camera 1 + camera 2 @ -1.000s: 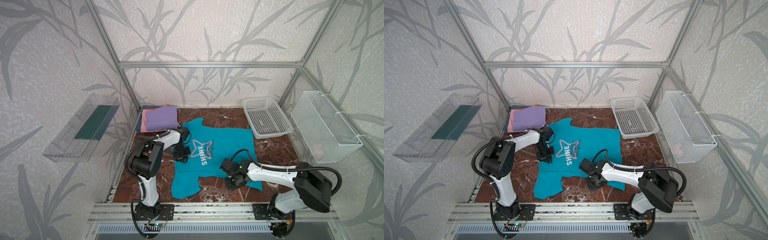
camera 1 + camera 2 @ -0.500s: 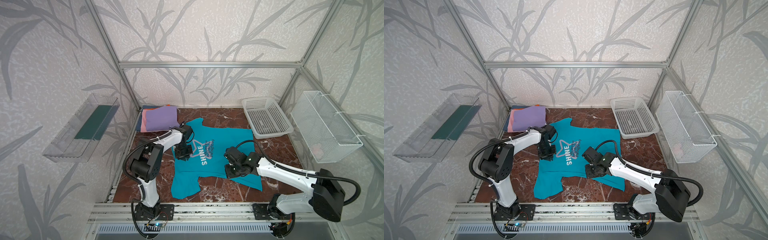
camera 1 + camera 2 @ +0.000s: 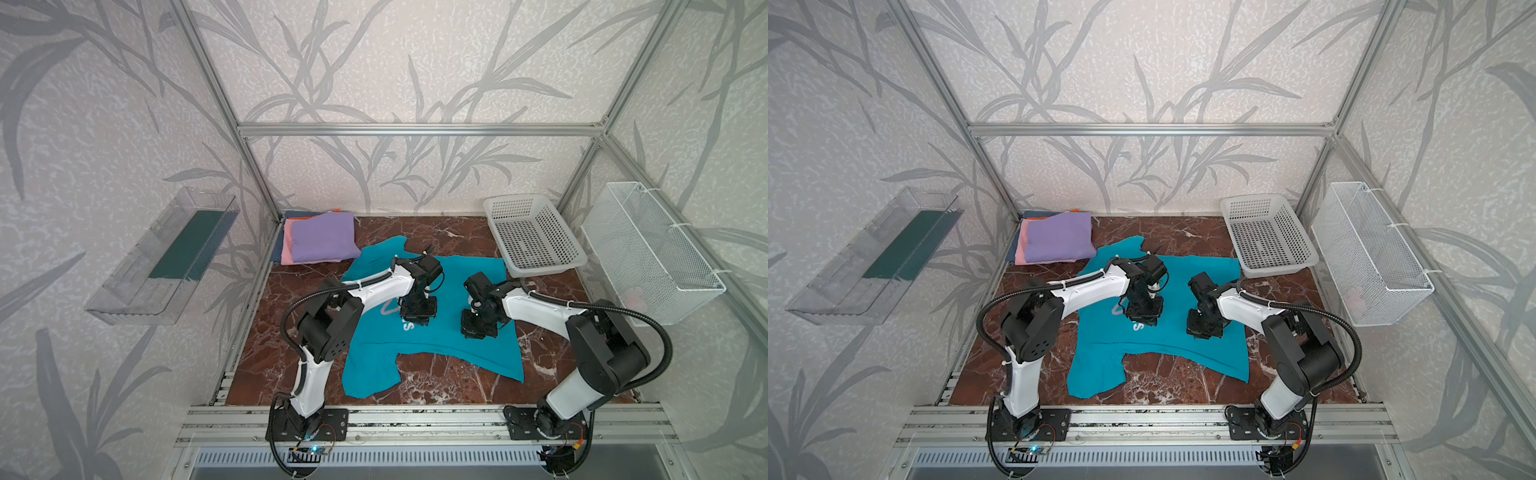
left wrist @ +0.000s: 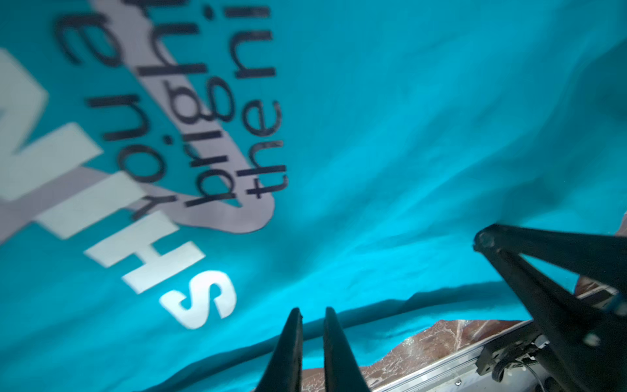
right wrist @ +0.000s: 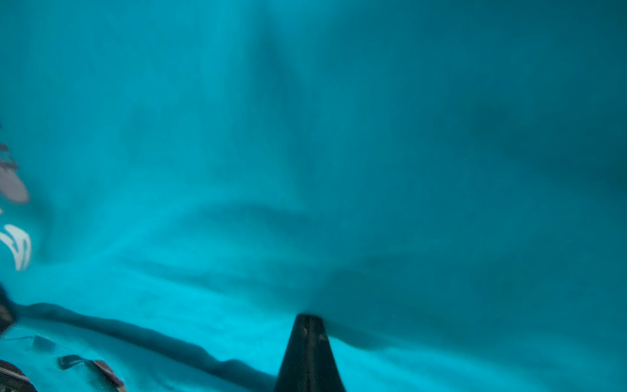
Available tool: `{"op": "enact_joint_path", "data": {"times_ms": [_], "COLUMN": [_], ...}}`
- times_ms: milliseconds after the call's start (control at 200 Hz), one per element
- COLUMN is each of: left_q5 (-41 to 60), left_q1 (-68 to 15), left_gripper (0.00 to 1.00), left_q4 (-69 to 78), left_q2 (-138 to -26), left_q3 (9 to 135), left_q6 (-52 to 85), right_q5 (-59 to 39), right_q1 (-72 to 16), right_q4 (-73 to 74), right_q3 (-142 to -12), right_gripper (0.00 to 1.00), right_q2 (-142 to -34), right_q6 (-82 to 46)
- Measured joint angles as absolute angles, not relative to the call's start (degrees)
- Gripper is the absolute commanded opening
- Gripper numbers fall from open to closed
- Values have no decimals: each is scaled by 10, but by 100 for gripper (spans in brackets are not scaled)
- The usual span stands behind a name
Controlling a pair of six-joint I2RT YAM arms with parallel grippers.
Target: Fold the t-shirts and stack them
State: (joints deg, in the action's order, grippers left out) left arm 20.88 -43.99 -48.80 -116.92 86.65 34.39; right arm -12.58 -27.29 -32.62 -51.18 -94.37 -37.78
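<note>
- While it points down over the printed chest of the teal short-sleeved cotton tee [image 3: 449, 345], the left gripper [image 3: 417, 320] shows two black tapered fingers [image 4: 288, 349] a narrow slit apart with nothing between them; whether the tips touch the cloth cannot be told.
- The right gripper [image 3: 478, 330] is fully closed, its fingers [image 5: 307, 349] meeting in one dark wedge, tip-down at plain teal cloth; whether any fabric is pinched cannot be told.
- The tee lies spread mid-table, print up and softly wrinkled. Its long axis runs side to side, with the collar end under the left arm and the hem toward the right. One sleeve points to the back and the other to the front rail.
- White block "SHINE" letters [image 4: 149, 264] cross a grey star outline [image 4: 210, 112].
- In the far left corner sits a stack: a folded lilac tee [image 3: 324, 241] on top, then the edges of a pink tee [image 3: 286, 251], an orange tee [image 3: 311, 216] and a dark-blue tee [image 3: 277, 249].
- The red-brown marble-patterned table [image 3: 436, 232] also carries a white perforated plastic basket [image 3: 544, 268] at the far right, just beside the hem corner.
</note>
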Motion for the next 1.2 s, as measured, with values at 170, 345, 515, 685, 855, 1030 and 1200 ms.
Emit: {"op": "enact_joint_path", "data": {"times_ms": [170,345,515,685,855,1030,1200], "left_q5": [239,265,306,312,282,243,194], "left_q1": [-475,-503,-509,-509,-504,-453,-355], "left_gripper": [16,13,13,11,10,10,10], "left_q4": [-488,-490,-484,-503,-542,-554,-557], "left_q2": [-1202,-1208,-1182,-1136,-1094,-1040,-998], "left_q3": [884,879,811,746,750,765,726], "left_q6": [311,280,269,265,261,272,301], "right_q5": [-143,-158,-166,-165,-134,-89,-79], "right_q1": [-242,-232,-223,-217,-221,-262,-291], "right_q4": [-316,-316,-316,-318,-344,-379,-393], "right_q3": [-529,-538,-542,-542,-533,-509,-443], "right_gripper": [0,0,0,0,0,0,0], "right_q2": [-963,-974,-978,-976,-931,-842,-796], "right_q6": [-376,-376,-376,-364,-348,-347,-367]}}
